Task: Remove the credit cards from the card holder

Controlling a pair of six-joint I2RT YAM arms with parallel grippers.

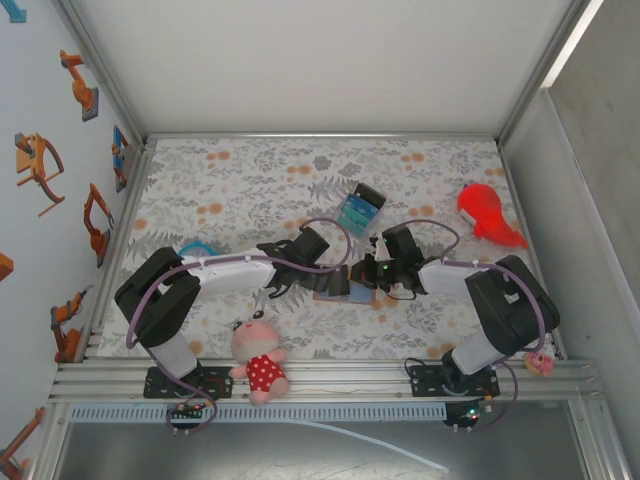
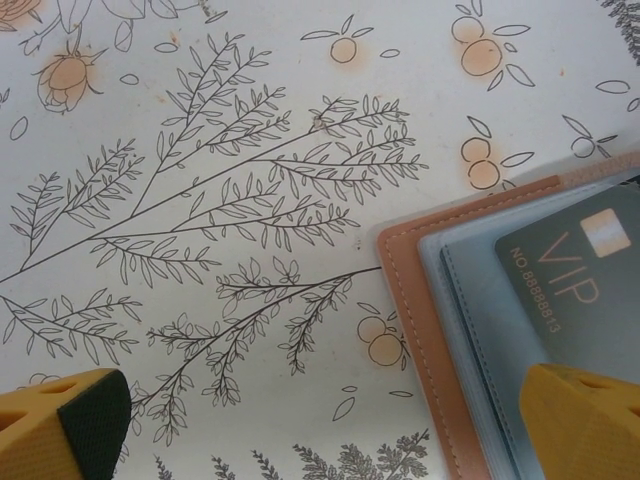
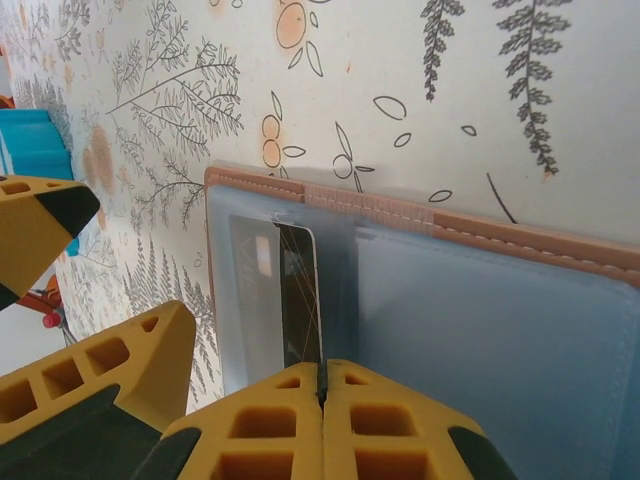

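Observation:
The card holder (image 1: 333, 287) lies open on the floral table between the two arms, with a pinkish-tan rim (image 2: 415, 300) and blue-grey clear sleeves inside (image 3: 480, 330). A grey "VIP" credit card (image 2: 585, 290) sits in its left sleeve. My right gripper (image 3: 322, 385) is shut on the near edge of a dark credit card (image 3: 298, 295) that stands partly out of a sleeve by the fold. My left gripper (image 2: 330, 430) is open. One of its fingers (image 2: 585, 425) hangs over the holder's left page and the other is over bare table.
A black, blue and teal striped block (image 1: 360, 208) lies behind the holder. A red toy (image 1: 487, 213) is at the right, a teal object (image 1: 197, 246) by the left arm, and a plush doll (image 1: 258, 355) at the near edge.

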